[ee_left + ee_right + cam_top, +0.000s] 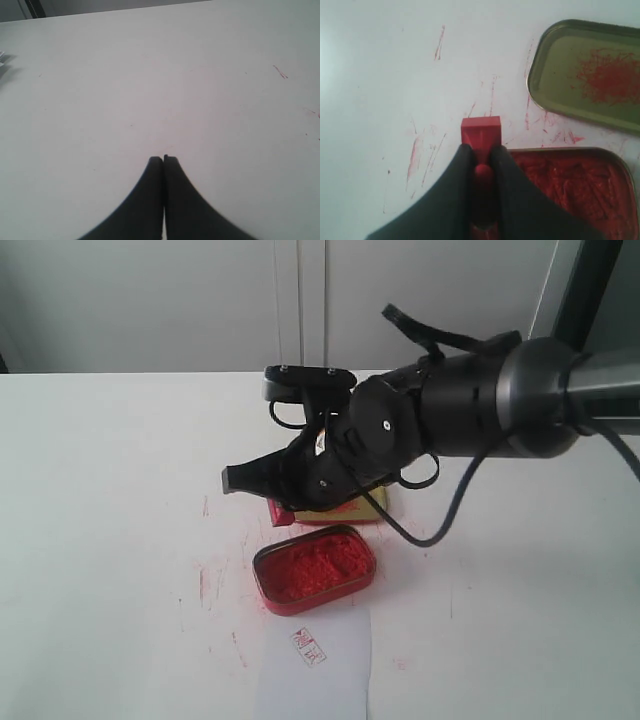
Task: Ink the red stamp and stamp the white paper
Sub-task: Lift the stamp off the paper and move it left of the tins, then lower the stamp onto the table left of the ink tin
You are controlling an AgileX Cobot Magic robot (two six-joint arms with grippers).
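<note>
So the right claw [480, 150] is pinching the small glossy red plastic stamp [480, 131] by its narrow knob. The fingers [457, 175] are pressed in on both sides, and the flat rectangular base sticks out past the tips. I'm using the oval red tin [314, 568] of crumbly red ink paste as the reference. In the exterior view the stamp sits just off the tin's far-left rim, over the red-smeared white table [110, 490], not over the paste. Can't tell if the base touches the table. The shallow gold-lined oval tin lid [590, 70] lies just behind the tin, with red crumbs in it. The small plain rectangular sheet of white paper [330, 685] lies right in front of the tin, close to its rim, with one small red print [309, 646] on it. The left claw [163, 160] is pressed together on nothing, over bare table; can't place it against the tin.
</note>
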